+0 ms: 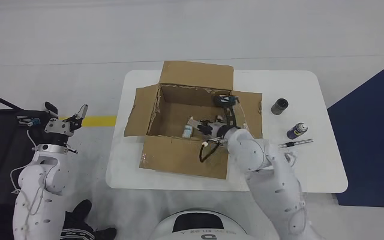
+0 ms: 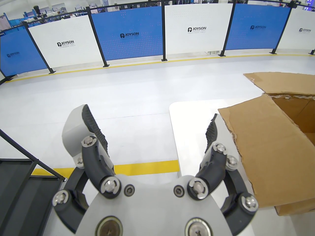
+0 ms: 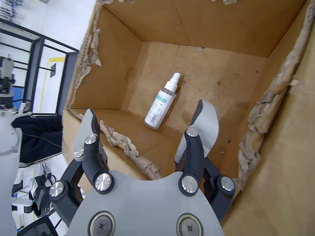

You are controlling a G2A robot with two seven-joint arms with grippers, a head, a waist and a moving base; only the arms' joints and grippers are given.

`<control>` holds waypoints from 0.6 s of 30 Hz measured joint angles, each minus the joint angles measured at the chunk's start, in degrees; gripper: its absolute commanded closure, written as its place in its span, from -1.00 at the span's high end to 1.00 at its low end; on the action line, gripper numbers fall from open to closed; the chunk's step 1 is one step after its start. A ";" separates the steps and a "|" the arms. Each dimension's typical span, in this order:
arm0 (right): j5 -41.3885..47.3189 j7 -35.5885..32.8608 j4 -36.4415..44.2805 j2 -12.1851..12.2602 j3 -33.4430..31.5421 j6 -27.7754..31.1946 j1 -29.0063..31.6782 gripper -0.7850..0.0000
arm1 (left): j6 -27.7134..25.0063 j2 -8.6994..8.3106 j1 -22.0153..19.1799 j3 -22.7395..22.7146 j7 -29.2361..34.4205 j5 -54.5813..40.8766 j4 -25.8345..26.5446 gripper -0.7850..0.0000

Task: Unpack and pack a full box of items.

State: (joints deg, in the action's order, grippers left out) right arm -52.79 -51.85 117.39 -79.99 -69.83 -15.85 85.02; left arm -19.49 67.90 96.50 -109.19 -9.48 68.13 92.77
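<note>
Right fingers (image 3: 208, 119) (spread) over bottle (image 3: 161, 101) in cardboard box (image 3: 209, 18).

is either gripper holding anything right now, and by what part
Nothing is held. The right gripper is open over the cardboard box, above the spray bottle lying on its floor. The left gripper is open, off to the side of the table.
</note>
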 measured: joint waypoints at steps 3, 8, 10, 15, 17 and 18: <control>3.35 1.42 6.71 0.99 -6.45 5.02 6.64 1.00 | 0.00 0.00 0.00 0.00 0.00 0.00 0.00 1.00; 8.07 4.24 12.61 2.30 -19.16 12.48 17.99 1.00 | 0.00 0.00 0.00 0.00 0.00 0.00 0.00 1.00; 10.16 5.60 12.92 2.57 -23.99 13.93 21.35 1.00 | 0.00 0.00 0.00 0.00 0.00 0.00 0.00 1.00; 15.31 5.70 10.39 3.18 -36.02 15.47 27.09 1.00 | 0.00 0.00 0.00 0.00 0.00 0.00 0.00 1.00; 14.22 3.34 8.90 3.52 -38.93 14.12 27.34 1.00 | 0.00 0.00 0.00 0.00 0.00 0.00 0.00 1.00; 12.87 1.89 8.25 3.72 -39.62 13.56 27.20 1.00 | 0.00 0.00 0.00 0.00 0.00 0.00 0.00 1.00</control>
State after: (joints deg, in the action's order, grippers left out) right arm -39.92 -49.96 125.64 -76.27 -109.45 -2.30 112.22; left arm -19.49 67.90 96.50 -109.19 -9.48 68.13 92.77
